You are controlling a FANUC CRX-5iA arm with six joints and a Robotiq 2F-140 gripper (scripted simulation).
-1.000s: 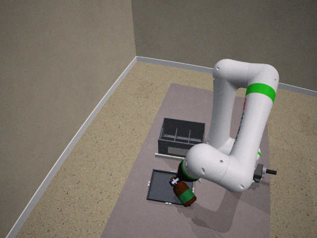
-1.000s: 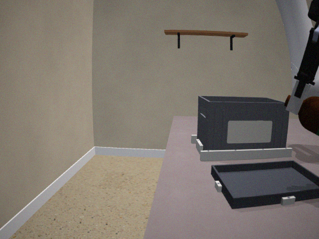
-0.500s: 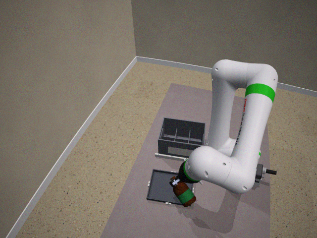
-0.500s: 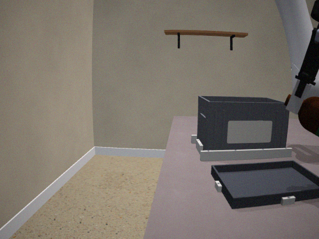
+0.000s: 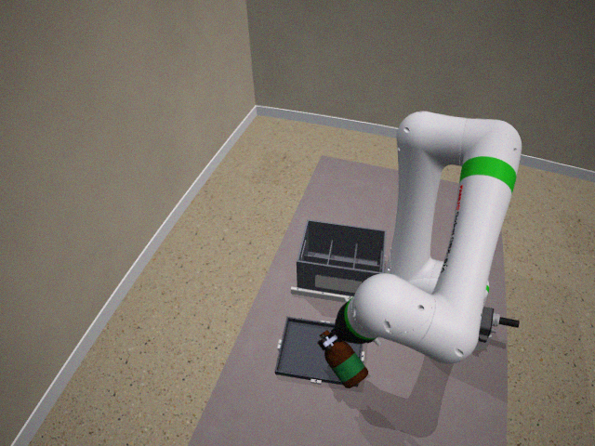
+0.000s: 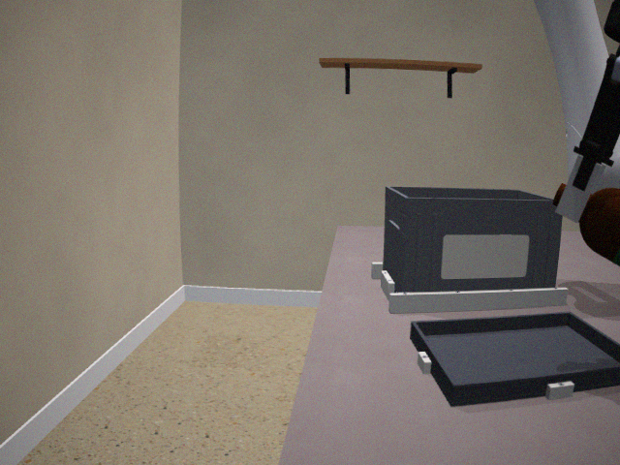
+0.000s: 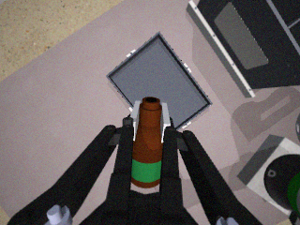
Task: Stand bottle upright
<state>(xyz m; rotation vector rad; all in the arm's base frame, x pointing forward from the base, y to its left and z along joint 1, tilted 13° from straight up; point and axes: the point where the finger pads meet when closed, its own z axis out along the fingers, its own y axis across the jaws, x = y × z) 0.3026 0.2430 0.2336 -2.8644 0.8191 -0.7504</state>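
I begin with what is nearest in my wrist view: the gripper (image 5: 329,340) (image 6: 575,198) (image 7: 150,109) has its jaws partly closed, with the neck of the brown bottle (image 5: 344,362) (image 6: 603,225) (image 7: 147,152) between the two pale fingertips, so I judge the hold is real. The bottle is in the air, above the near right part of the tray (image 5: 284,347) (image 6: 480,394) (image 7: 133,55) as the top view shows it, and it touches neither the tray nor the table (image 5: 249,384) (image 6: 350,400) (image 7: 61,122). Its long axis is strongly tilted, not upright: in the top view the mouth points to the upper left, toward the tray's middle, and the base with the green band goes to the lower right. The picking up is done, I think; what is left is to turn the axis vertical, to bring the base fully inside the tray's rim, to lower it and to let go. If I open too early, the bottle may fall again or knock the rim. Farther back, beyond the tray, the crate (image 5: 307,277) (image 6: 416,245) (image 7: 239,44) stands level behind its pale rail, and the tray also lies flat, neither of them held.

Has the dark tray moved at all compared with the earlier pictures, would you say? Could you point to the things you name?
No, the tray (image 5: 281,347) (image 6: 525,392) (image 7: 133,55) has not visibly moved: it lies the same way before the crate (image 5: 305,278) (image 6: 416,240) (image 7: 253,77).
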